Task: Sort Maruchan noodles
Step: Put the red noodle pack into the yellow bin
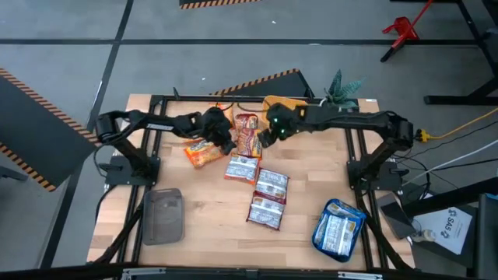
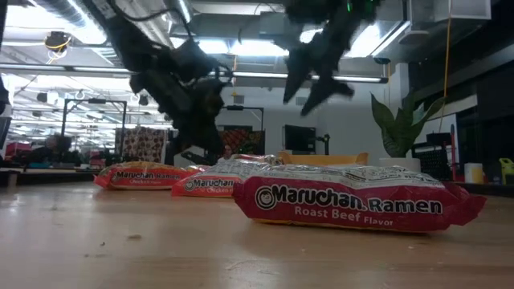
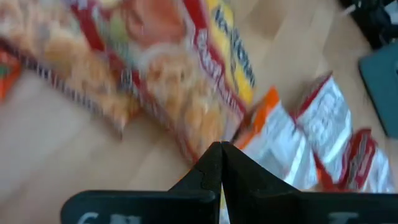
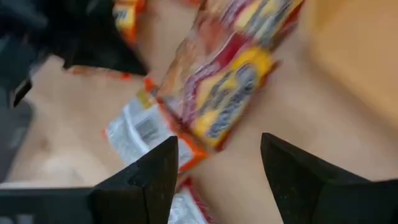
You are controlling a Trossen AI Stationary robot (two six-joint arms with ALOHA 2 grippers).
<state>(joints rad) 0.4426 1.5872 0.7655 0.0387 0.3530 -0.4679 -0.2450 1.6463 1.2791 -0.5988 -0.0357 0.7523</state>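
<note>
Overhead: both arms meet over the packet cluster at table centre, w/ the left gripper (image 1: 226, 138) pinched fully together on nothing, beside an orange packet (image 1: 204, 152), and the right gripper (image 1: 267, 135) spread apart above an upright orange packet (image 1: 248, 134). Risk: grippers are v. close, so either arm reaching in could bump the other or nudge overlapping packets, incl. the red-and-white ones (image 1: 271, 185), out of place.
</note>
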